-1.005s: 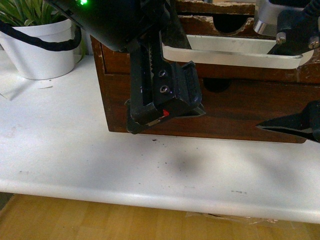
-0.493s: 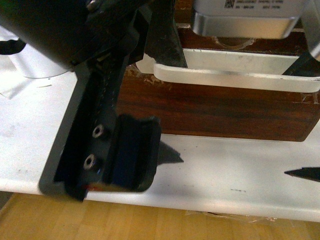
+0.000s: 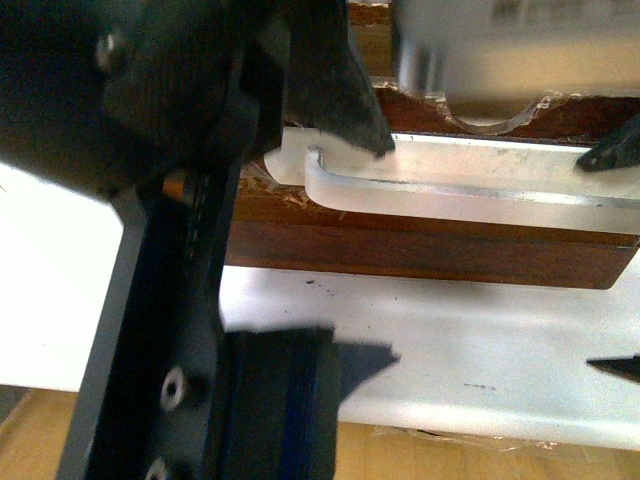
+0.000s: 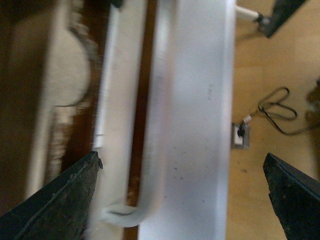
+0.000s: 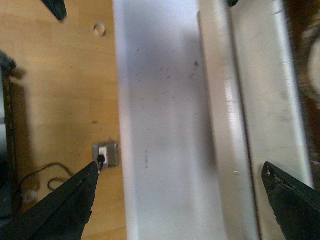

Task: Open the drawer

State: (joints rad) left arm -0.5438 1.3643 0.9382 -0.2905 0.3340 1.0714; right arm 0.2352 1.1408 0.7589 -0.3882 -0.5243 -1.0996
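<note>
Over the white bench [image 3: 470, 330], the nine-o'clock side of the front view is filled by the dark bulk of the left arm, close to the lens and blurred. The left hand [image 3: 388, 252] is spread wide and grips nothing. One fingertip [image 3: 345, 95] points down at the left end of the white bar handle [image 3: 450, 195], and the other juts out low near six o'clock over the bench's front edge, so the handle's end lies between the two. Whether the upper tip touches the handle I cannot tell. The drawer [image 3: 420, 250] sits from the centre out toward three o'clock, its dark brown front scratched and chipped. The handle runs across it, and a half-round notch [image 3: 490, 118] is cut in the rim near two o'clock. In the left wrist view the handle's curved end shows between the two black fingers, apart from both. At three o'clock the right hand [image 3: 590, 262] is also wide open and empty, with one tip just above the handle's far end and one low over the bench. Its wrist view shows the bar between its fingers and, beyond the bench, a wooden floor [image 5: 60, 90] with a small socket box [image 5: 106, 154].
</note>
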